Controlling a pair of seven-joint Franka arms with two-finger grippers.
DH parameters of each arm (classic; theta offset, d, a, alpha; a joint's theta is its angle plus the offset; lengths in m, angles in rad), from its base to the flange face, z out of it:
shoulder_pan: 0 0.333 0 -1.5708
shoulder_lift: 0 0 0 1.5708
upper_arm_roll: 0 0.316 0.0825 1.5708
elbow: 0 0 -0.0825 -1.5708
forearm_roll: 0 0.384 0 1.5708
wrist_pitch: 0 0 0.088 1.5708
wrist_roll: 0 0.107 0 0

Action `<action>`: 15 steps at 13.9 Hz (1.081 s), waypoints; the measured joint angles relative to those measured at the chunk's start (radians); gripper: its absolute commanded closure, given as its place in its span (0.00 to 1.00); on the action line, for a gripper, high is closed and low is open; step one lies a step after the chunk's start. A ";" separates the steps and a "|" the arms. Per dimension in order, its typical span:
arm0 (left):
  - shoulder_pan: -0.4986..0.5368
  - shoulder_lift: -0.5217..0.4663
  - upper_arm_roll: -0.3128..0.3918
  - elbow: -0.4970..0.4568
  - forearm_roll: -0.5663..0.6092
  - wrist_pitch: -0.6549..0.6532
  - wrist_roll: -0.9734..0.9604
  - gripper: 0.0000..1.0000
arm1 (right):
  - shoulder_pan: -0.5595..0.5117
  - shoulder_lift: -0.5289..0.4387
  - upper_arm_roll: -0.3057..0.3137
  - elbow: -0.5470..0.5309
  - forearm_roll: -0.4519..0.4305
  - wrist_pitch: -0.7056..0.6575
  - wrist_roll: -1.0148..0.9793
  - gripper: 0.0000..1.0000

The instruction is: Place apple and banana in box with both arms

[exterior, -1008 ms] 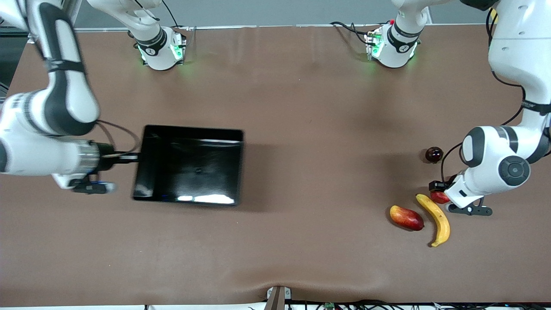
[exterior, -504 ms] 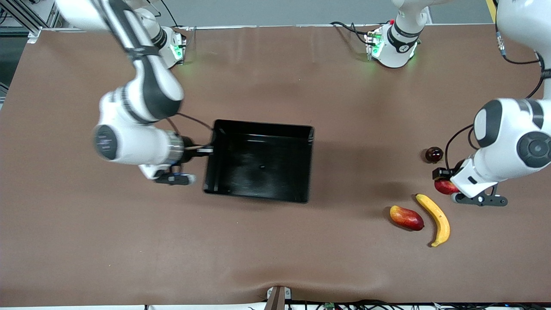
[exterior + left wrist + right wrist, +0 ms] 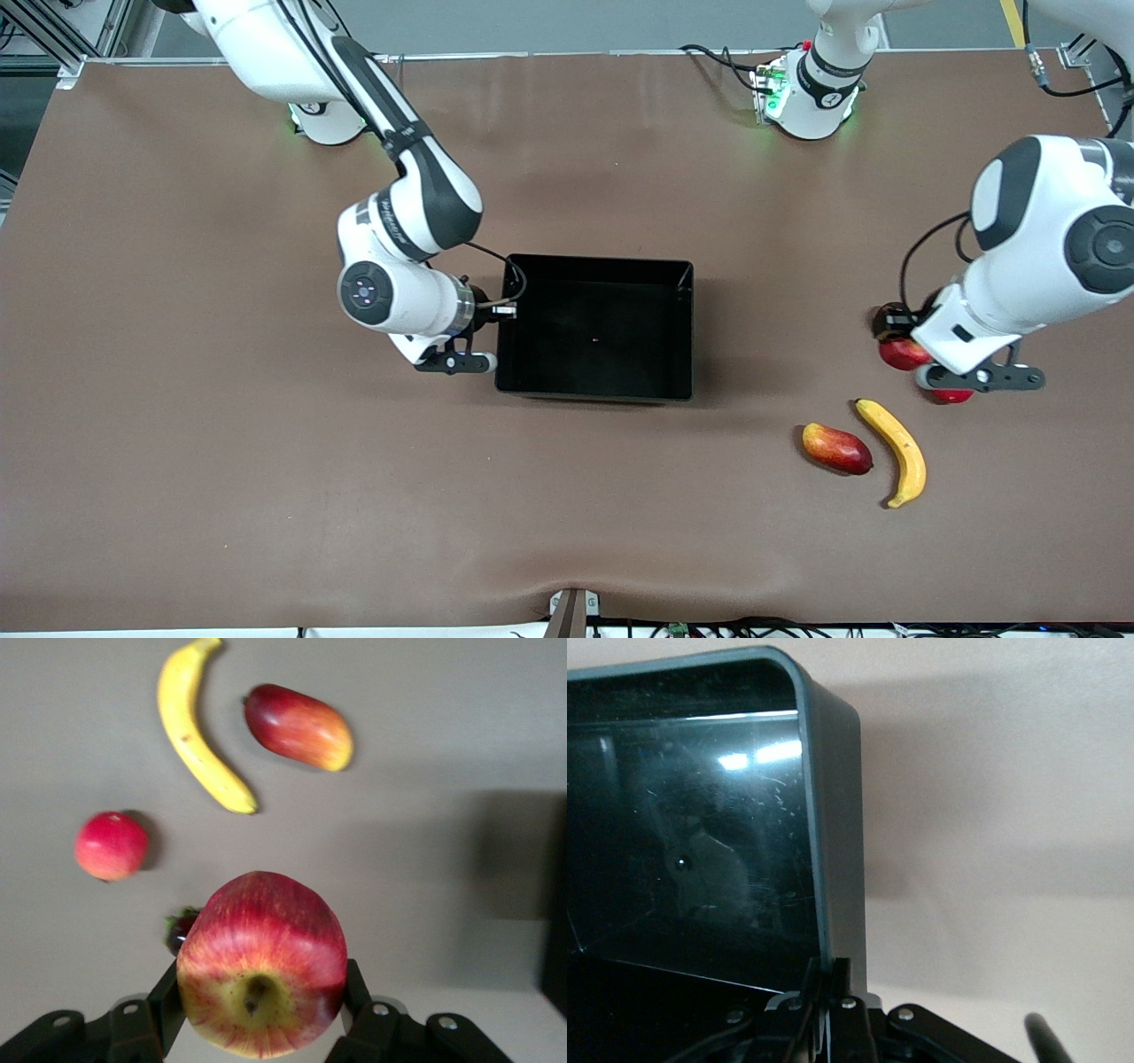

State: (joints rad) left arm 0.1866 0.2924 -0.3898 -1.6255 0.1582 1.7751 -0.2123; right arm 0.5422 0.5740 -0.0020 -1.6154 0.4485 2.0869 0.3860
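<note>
Bench: brown bench (image 3: 266,496) is carrying everything, with both arm bases standing along its edge farthest from the front camera.
Box: black box (image 3: 595,390) is sitting near the middle of the bench, nothing lying in it.
Right arm: it is reaching from its base to the box wall facing the right arm's end of the bench.
Right gripper: right gripper (image 3: 501,309) is clenching the rim of that wall, its fingers (image 3: 833,979) pinching the thin edge.
Left arm: it is hanging over the left arm's end of the bench.
Left gripper: left gripper (image 3: 259,992) is grasping the apple from both sides, up in the air.
Banana: banana (image 3: 896,451) is lying on the bench near the left arm's end, toward the edge nearest the front camera, well apart from the box.
Mango-like fruit: oblong red-and-yellow fruit (image 3: 836,447) is lying just beside the banana, on the side toward the box.
Apple: apple (image 3: 261,977) is being held over the bench near a small dark fruit, stem dimple facing the left wrist camera.
Pinkish-red fruit: round fruit (image 3: 111,844) is resting on the bench near the banana's tip.
Dark fruit: small dark fruit (image 3: 181,927) is peeking out beside the apple.
</note>
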 measured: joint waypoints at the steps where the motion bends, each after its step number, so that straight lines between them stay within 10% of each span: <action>1: -0.001 0.000 -0.026 0.000 -0.011 -0.005 -0.039 1.00 | 0.009 0.016 0.000 0.000 0.000 0.028 0.013 0.52; 3: -0.002 0.001 -0.088 -0.006 -0.027 -0.008 -0.121 1.00 | 0.017 0.036 0.000 0.002 0.001 0.049 0.022 0.00; 8: -0.053 0.049 -0.189 -0.023 -0.029 0.063 -0.266 1.00 | -0.004 0.025 -0.030 0.056 0.002 0.025 0.022 0.00; 15: -0.248 0.235 -0.189 -0.025 0.075 0.273 -0.386 1.00 | -0.244 -0.032 -0.055 0.401 -0.123 -0.440 0.012 0.00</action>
State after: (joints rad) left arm -0.0613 0.5279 -0.5786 -1.6506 0.2336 2.0485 -0.5983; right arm 0.2982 0.5424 -0.0565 -1.2141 0.3254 1.6466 0.3982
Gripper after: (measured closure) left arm 0.291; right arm 0.000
